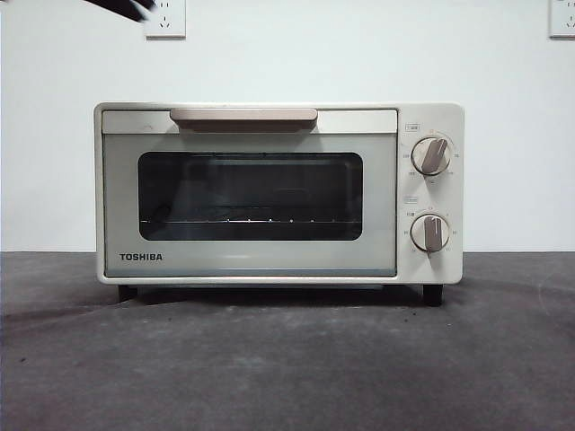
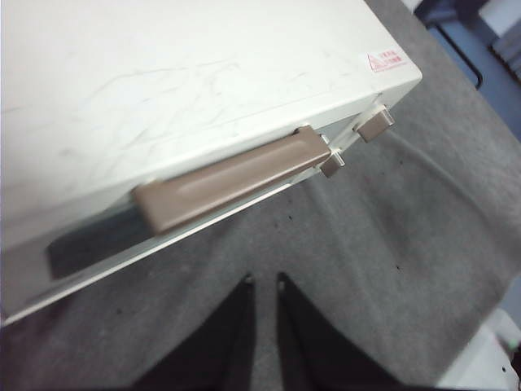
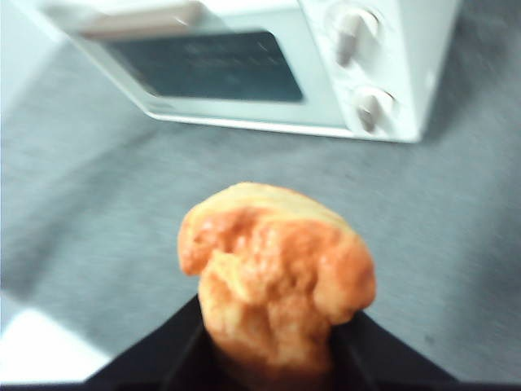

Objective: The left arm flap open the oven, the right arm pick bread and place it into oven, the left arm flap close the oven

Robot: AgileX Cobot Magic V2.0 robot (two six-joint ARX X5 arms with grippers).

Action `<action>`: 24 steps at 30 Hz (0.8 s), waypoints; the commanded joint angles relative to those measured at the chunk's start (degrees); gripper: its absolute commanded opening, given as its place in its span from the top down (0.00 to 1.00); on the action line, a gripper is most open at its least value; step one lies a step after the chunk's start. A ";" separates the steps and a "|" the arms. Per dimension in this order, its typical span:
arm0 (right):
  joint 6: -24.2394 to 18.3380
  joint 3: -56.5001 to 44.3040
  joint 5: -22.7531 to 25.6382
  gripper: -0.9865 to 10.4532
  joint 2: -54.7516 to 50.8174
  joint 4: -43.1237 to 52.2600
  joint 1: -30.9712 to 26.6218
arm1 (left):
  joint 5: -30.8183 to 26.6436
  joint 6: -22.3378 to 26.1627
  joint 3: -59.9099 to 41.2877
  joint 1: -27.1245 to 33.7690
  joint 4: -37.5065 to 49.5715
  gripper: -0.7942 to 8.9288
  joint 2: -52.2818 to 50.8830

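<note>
The cream-white TOSHIBA oven [image 1: 278, 193] stands on the grey table with its dark glass door closed and the beige bar handle [image 1: 243, 116] along the top. In the left wrist view my left gripper [image 2: 263, 281] hovers above and in front of the handle [image 2: 228, 175], apart from it, jaws together and empty. My right gripper [image 3: 273, 346] is shut on the golden-brown bread [image 3: 277, 269] and holds it above the table, some way in front of the oven [image 3: 244, 73]. The bread does not show in the front view.
Two beige knobs [image 1: 431, 155] sit on the oven's right panel. A black arm tip [image 1: 126, 7] shows at the top left corner of the front view. Wall sockets [image 1: 165, 18] are on the white wall behind. Grey table surface [image 1: 287, 359] lies before the oven.
</note>
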 commanded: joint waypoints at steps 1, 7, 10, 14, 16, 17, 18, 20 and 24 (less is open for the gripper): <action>1.25 0.92 -2.93 0.80 -1.22 0.61 0.28 | -0.11 3.85 4.48 -1.36 0.28 0.91 5.03; 2.54 0.92 -4.42 0.80 -2.62 0.66 0.28 | -3.82 13.07 9.33 -3.74 0.37 0.91 12.26; 2.56 0.92 -4.42 0.80 -2.62 0.63 0.28 | -5.92 17.57 9.64 -4.85 0.50 0.91 14.53; 2.54 0.92 -4.39 0.80 -2.62 0.66 0.28 | -8.46 19.02 9.62 -5.55 2.29 0.91 17.07; 2.54 0.92 -4.39 0.80 -2.62 0.66 0.28 | -8.48 19.02 9.64 -5.53 3.58 0.91 17.97; 2.54 0.92 -4.39 0.80 -2.62 0.63 0.28 | -8.50 18.97 9.64 -5.53 4.17 0.91 18.49; 2.54 0.92 -4.42 0.80 -2.62 0.63 0.28 | -8.52 18.97 9.62 -5.53 4.46 0.91 18.84; 2.54 0.92 -4.42 0.80 -2.62 0.63 0.28 | -8.96 18.99 9.62 -5.53 4.68 0.91 19.65; 2.54 0.92 -4.42 0.80 -2.62 0.61 0.28 | -9.07 18.93 9.62 -5.53 4.92 0.91 21.53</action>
